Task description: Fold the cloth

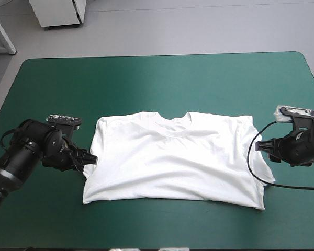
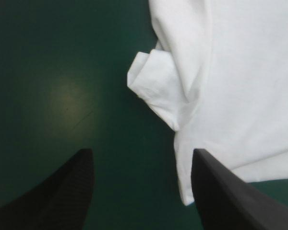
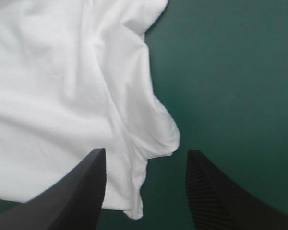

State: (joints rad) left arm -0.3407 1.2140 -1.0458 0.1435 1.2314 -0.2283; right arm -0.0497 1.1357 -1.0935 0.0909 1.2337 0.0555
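The white T-shirt lies spread flat in the middle of the teal-green table, collar toward the far edge, sleeves folded in. My left gripper is raised at the shirt's left side edge, open. In the left wrist view the left gripper has bare cover between its fingers, with the T-shirt and its folded sleeve just ahead. My right gripper is at the shirt's right edge, open. In the right wrist view the right gripper stands with the rumpled edge of the T-shirt reaching between its fingers.
Bare teal-green cover surrounds the shirt on all sides. A white cabinet stands on the floor beyond the table's far left corner.
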